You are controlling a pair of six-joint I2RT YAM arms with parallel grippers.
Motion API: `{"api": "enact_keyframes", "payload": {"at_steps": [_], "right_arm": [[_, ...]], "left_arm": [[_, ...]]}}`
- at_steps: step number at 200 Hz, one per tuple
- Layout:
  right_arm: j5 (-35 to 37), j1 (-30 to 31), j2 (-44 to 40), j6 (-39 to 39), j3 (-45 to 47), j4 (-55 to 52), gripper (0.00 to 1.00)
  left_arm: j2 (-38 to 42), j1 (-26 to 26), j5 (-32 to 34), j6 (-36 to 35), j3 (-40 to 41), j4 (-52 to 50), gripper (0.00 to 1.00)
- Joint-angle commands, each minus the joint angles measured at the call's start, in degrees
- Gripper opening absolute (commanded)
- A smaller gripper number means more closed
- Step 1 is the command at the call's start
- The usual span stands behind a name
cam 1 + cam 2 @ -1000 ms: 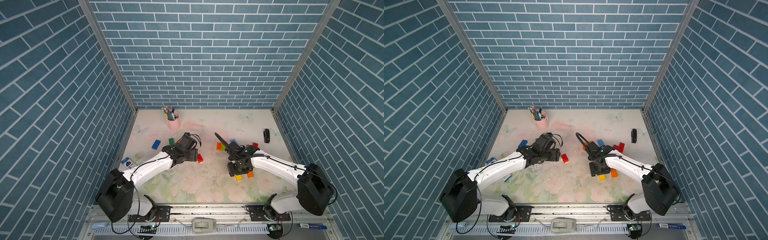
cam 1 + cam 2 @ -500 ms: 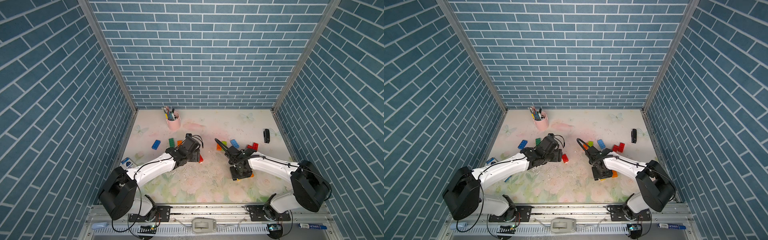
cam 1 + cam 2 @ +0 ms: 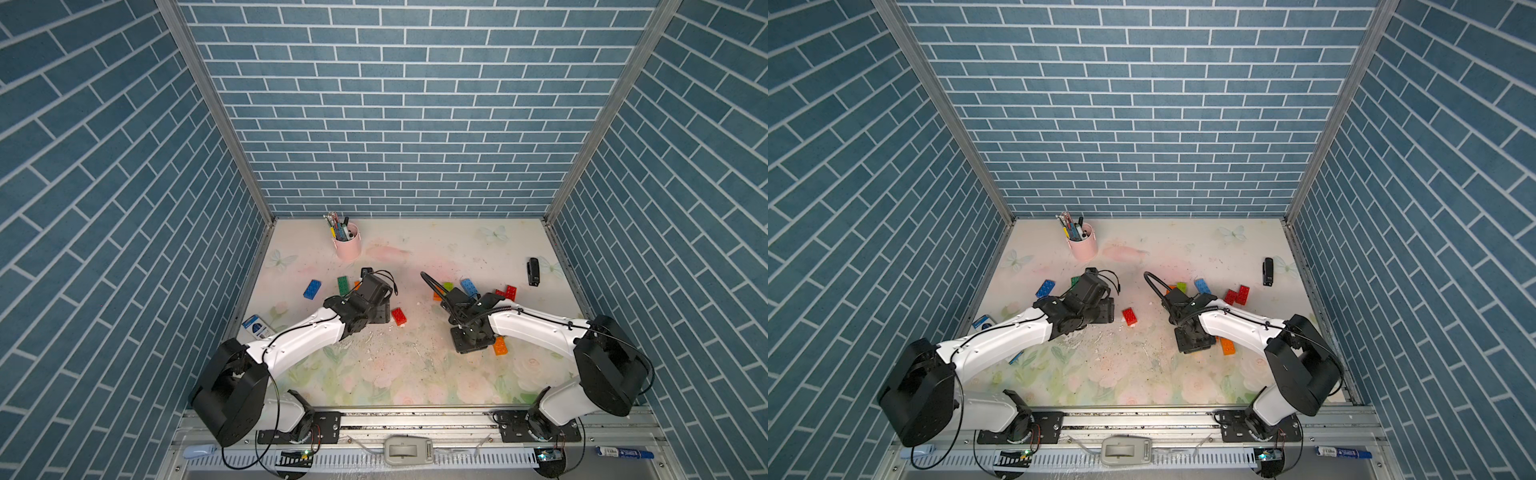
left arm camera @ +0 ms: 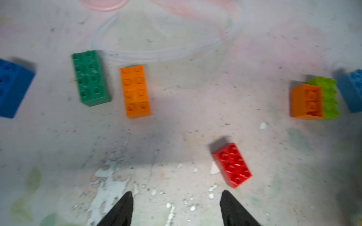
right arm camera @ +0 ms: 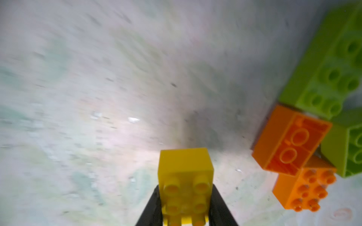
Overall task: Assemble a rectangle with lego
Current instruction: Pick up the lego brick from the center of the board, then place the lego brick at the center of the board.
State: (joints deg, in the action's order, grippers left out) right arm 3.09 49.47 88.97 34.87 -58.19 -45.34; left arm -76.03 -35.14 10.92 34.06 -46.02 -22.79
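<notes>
Yellow brick (image 5: 185, 176) being pinched across narrow width by right claw (image 5: 185, 188), likely for carrying toward red brick lying to the left, near middle of desk. Left claw (image 4: 177, 192) hovering spread, empty, over desk (image 4: 195, 117); red brick (image 4: 232, 165) lying just ahead.

I see a pink pen cup (image 3: 347, 248) full of pens, upright near the back of the flowered desk (image 3: 415, 376). A small black object (image 3: 533, 272), maybe a stapler, lies near the desk's right edge. A blue-and-white packet (image 3: 257, 326) sits by the left edge. Blue brick-patterned walls (image 3: 395, 104) close in three sides, and a blue marker (image 3: 623, 452) lies on the front rail.
</notes>
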Motion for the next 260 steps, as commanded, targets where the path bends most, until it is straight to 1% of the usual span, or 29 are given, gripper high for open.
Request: {"api": "enact_keyframes", "payload": {"at_steps": [1,32,47,69,107,188,260], "right_arm": [[-1.1,3.4,5.4,3.8,-7.7,0.6,0.19],[-0.5,6.8,17.4,2.6,-19.3,-0.3,0.18],[-0.9,7.8,21.4,2.2,-23.3,-1.1,0.18],[-2.1,8.2,24.6,1.9,-26.3,-1.2,0.17],[-3.2,9.1,28.3,-0.9,-29.4,-3.3,0.16],[-3.2,9.3,29.7,-1.2,-29.2,-3.7,0.15],[-3.2,9.3,31.7,-1.5,-31.6,-4.1,0.15]], "left_arm": [[4.0,6.5,-0.2,-0.1,4.2,-5.4,0.70],[10.4,14.2,-2.7,1.1,11.2,-3.8,0.69],[12.0,16.1,-3.6,1.5,13.0,-2.3,0.69],[11.7,17.8,-4.8,1.0,14.0,-1.1,0.69],[10.4,18.7,-6.3,0.6,14.3,0.8,0.69],[9.9,19.3,-7.1,0.5,14.6,1.6,0.69],[10.0,19.4,-7.2,0.4,14.4,1.4,0.70]]}}
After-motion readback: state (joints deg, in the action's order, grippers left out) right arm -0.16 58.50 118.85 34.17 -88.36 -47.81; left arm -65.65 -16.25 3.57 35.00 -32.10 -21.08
